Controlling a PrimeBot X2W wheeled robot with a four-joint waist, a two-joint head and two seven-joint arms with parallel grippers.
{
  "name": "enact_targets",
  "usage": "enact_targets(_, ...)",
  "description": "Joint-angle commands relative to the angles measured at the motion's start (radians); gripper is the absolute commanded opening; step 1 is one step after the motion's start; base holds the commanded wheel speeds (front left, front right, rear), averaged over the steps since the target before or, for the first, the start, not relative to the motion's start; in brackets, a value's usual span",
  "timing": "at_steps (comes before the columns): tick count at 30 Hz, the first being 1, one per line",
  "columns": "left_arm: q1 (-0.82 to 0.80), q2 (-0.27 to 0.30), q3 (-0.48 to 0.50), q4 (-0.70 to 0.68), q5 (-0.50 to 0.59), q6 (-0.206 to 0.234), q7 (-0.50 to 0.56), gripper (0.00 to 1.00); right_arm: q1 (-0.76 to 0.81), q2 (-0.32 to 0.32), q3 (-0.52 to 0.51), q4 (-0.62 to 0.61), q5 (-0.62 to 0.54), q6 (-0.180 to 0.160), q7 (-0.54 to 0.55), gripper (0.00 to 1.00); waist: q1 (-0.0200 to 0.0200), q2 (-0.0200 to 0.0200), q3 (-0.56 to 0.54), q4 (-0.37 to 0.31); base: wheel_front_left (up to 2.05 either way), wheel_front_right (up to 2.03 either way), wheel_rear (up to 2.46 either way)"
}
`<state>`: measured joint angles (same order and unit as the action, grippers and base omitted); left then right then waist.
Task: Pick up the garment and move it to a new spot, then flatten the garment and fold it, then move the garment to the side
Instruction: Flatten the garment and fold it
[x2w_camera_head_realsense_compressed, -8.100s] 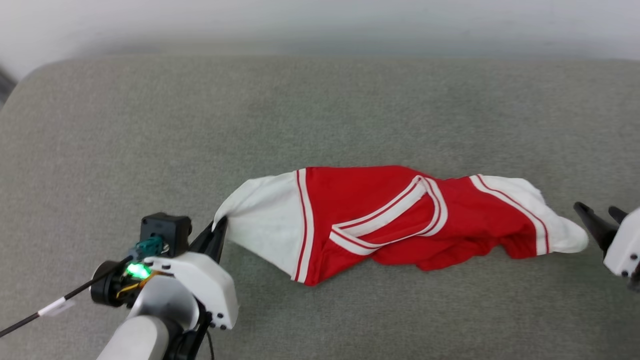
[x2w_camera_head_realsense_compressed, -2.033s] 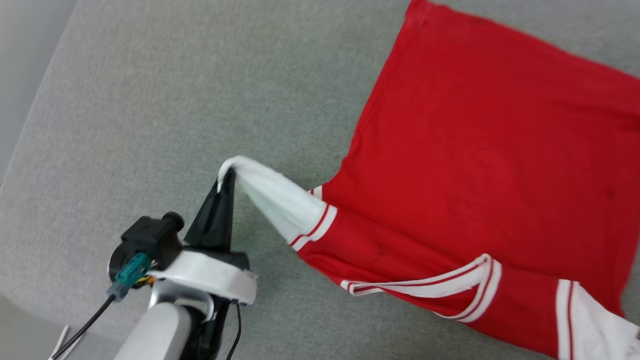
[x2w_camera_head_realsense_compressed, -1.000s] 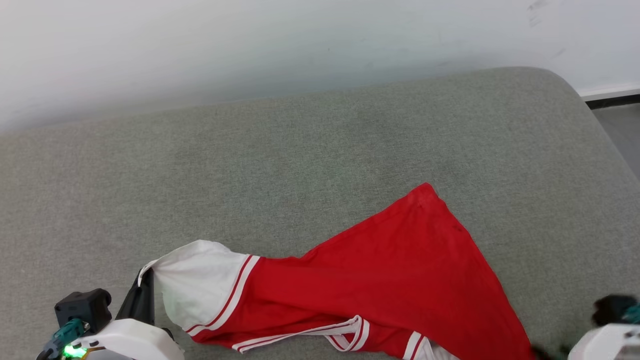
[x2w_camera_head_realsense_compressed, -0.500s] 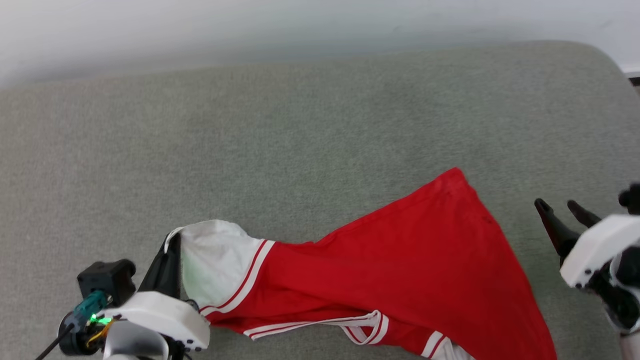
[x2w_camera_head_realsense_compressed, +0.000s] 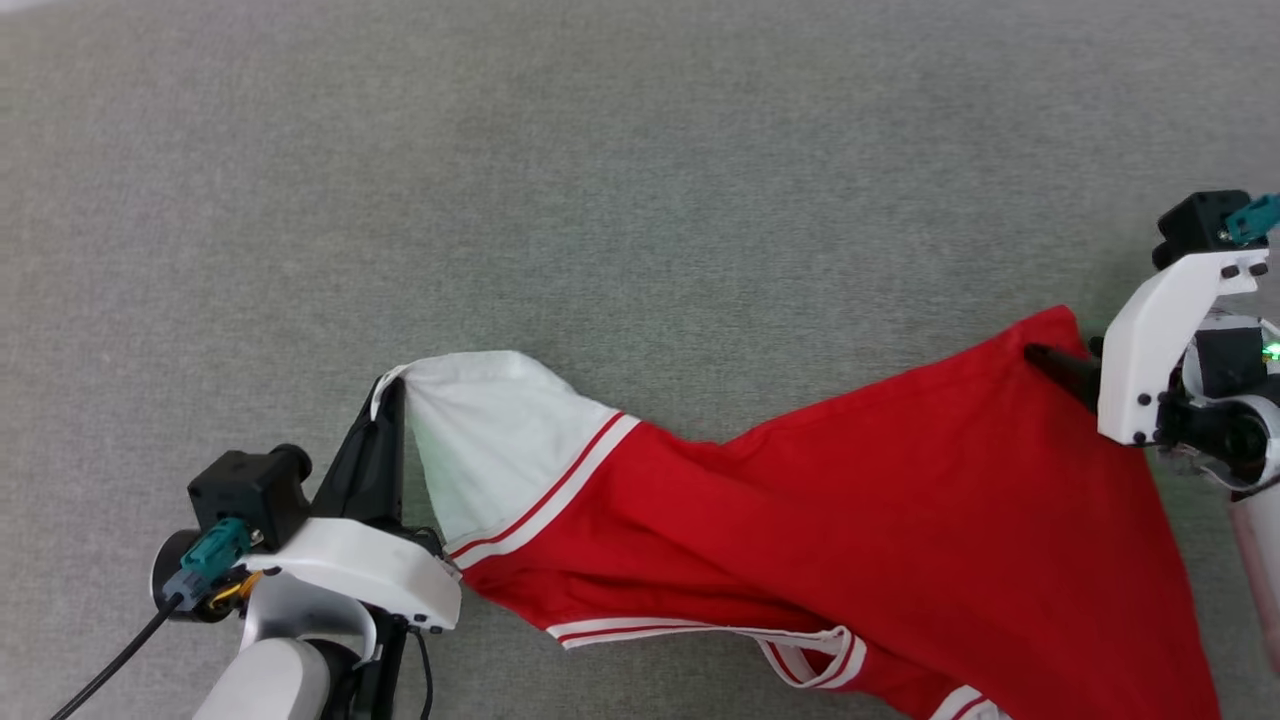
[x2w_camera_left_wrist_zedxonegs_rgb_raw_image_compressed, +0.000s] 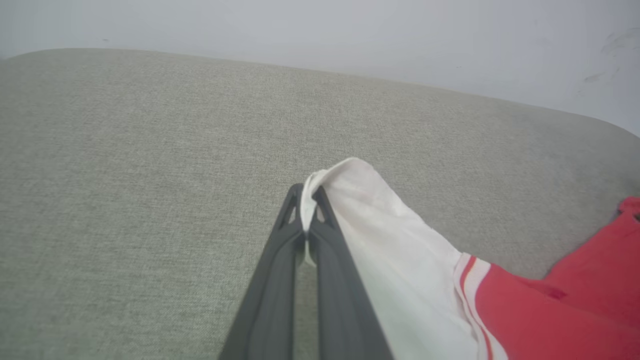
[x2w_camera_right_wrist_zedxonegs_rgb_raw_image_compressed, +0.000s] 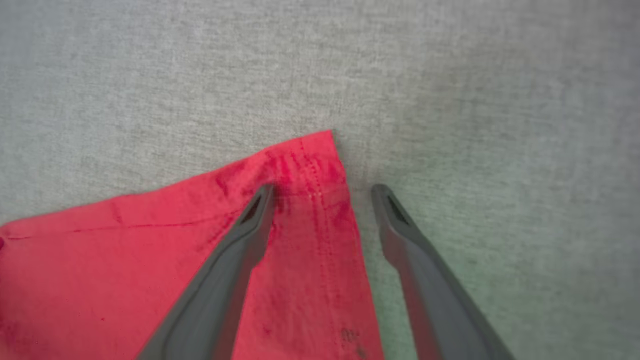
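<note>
The garment (x2w_camera_head_realsense_compressed: 850, 500), red with white sleeves and striped trim, lies stretched across the grey cushion. My left gripper (x2w_camera_head_realsense_compressed: 388, 395) is shut on the end of its white sleeve (x2w_camera_left_wrist_zedxonegs_rgb_raw_image_compressed: 380, 240), lifting that end slightly; the left wrist view shows the pinch at the left gripper (x2w_camera_left_wrist_zedxonegs_rgb_raw_image_compressed: 306, 195). My right gripper (x2w_camera_right_wrist_zedxonegs_rgb_raw_image_compressed: 322, 189) stands open over the garment's red hem corner (x2w_camera_right_wrist_zedxonegs_rgb_raw_image_compressed: 310, 165), one finger over the cloth and the other over the cushion. In the head view the right gripper (x2w_camera_head_realsense_compressed: 1050, 362) sits at that corner (x2w_camera_head_realsense_compressed: 1050, 325).
A grey fabric cushion (x2w_camera_head_realsense_compressed: 600, 180) spreads under everything, with open room above and to the left of the garment. A pale wall (x2w_camera_left_wrist_zedxonegs_rgb_raw_image_compressed: 350, 30) rises beyond its far edge. A black cable (x2w_camera_head_realsense_compressed: 110, 660) trails from my left wrist.
The head camera tilted down, so the view shifted. My right gripper came down onto the garment's red corner. My left gripper kept its hold on the sleeve.
</note>
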<state>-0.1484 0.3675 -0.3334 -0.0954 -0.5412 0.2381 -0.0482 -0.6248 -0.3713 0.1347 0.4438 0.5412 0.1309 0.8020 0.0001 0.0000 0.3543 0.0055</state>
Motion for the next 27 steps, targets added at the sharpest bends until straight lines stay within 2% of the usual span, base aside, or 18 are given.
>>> enact_targets(1, -0.02, -0.005, -0.003, -0.003, 0.005, -0.004, -0.008, 0.0, -0.005, 0.015, 0.001, 0.031, -0.006, -0.001, 0.017, 1.0, -0.0001, 0.0, 0.025, 0.027, 0.0, 0.0, 0.0)
enact_targets(5, -0.028, -0.009, -0.009, -0.002, 0.009, -0.005, -0.016, 0.0, 0.019, 0.061, 0.016, 0.125, -0.011, -0.001, 0.083, 1.0, -0.0001, 0.0, 0.03, 0.036, 0.0, 0.0, 0.0)
enact_targets(7, -0.029, -0.01, -0.009, -0.002, 0.01, -0.004, -0.02, 0.0, 0.023, 0.073, 0.025, 0.15, -0.011, 0.0, 0.099, 0.22, -0.0001, 0.0, 0.03, 0.038, 0.0, 0.0, 0.0)
enact_targets(8, -0.028, -0.01, -0.01, -0.001, 0.01, -0.003, -0.02, 0.0, 0.026, 0.079, 0.02, 0.163, -0.007, 0.0, 0.107, 0.0, -0.0001, 0.0, 0.029, 0.038, 0.0, 0.0, 0.0)
enact_targets(11, -0.02, -0.007, -0.007, 0.002, 0.006, 0.001, -0.023, 0.0, 0.017, 0.089, 0.022, 0.166, 0.0, 0.0, 0.093, 0.0, -0.0001, 0.0, 0.02, 0.033, 0.0, 0.0, 0.0)
enact_targets(18, -0.027, 0.028, 0.012, 0.009, -0.008, -0.01, -0.01, 0.0, -0.015, 0.056, 0.022, 0.098, -0.01, 0.0, -0.019, 0.0, -0.0001, 0.0, -0.038, 0.007, 0.0, 0.0, 0.0)
enact_targets(23, -0.112, 0.076, 0.045, 0.033, -0.031, -0.052, 0.019, 0.0, -0.039, 0.032, 0.021, 0.064, -0.039, 0.0, -0.114, 0.0, -0.0001, 0.0, -0.102, -0.02, 0.0, 0.0, 0.0)
enact_targets(27, -0.241, 0.105, 0.074, 0.114, -0.064, -0.095, 0.055, 0.0, -0.085, 0.035, 0.019, 0.054, -0.066, -0.001, -0.185, 0.0, -0.0001, 0.0, -0.142, -0.047, 0.0, 0.0, 0.0)
